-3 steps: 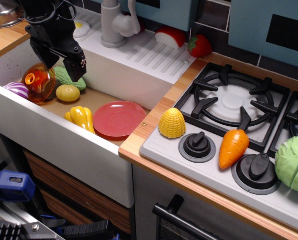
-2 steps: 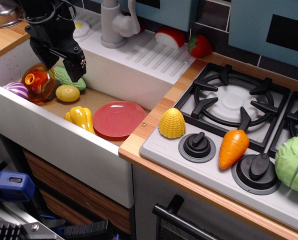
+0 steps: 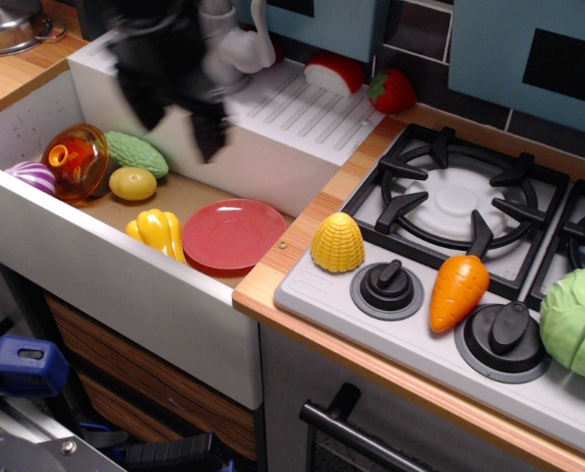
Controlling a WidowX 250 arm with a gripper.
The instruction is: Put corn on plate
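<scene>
The pincer (image 3: 179,123) is smearing above the sink, so I cannot tell how its jaws are standing. The corn (image 3: 337,242) is sitting free on the stove edge, far to its right; the plate (image 3: 233,234) is lying bare, below and nearer, awaiting it.

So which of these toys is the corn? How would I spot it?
Start at the toy stove on the right and go to its front left corner, beside the sink. The corn stands there upright, just left of a black knob. It is a short yellow dome with bumpy kernel rows, unlike the smooth orange carrot nearby or the smooth lobed yellow pepper in the sink.
</scene>
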